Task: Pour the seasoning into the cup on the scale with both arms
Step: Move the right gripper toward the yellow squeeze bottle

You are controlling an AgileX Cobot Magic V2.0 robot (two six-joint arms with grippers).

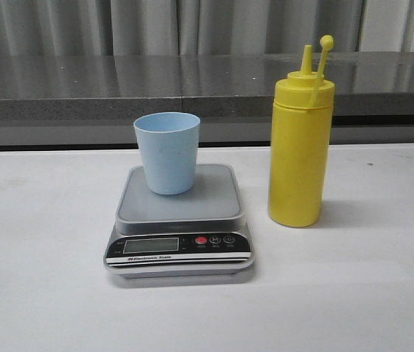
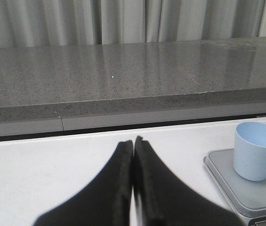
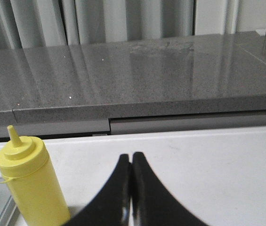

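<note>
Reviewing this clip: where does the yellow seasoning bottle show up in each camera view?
Front view: seasoning bottle stands upright on the table, right of the scale.
Left wrist view: not in it; only cup and scale.
Right wrist view: lower left corner.
Shared landmark: the grey stone ledge behind.

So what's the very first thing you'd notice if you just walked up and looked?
The tall yellow seasoning bottle jumps out first, standing upright on the white table just right of the scale, its nozzle uncapped. Next comes the light blue cup, sitting upright on the scale's grey platform, toward the back left. Both the left gripper and right gripper are shut and hold nothing.
</note>
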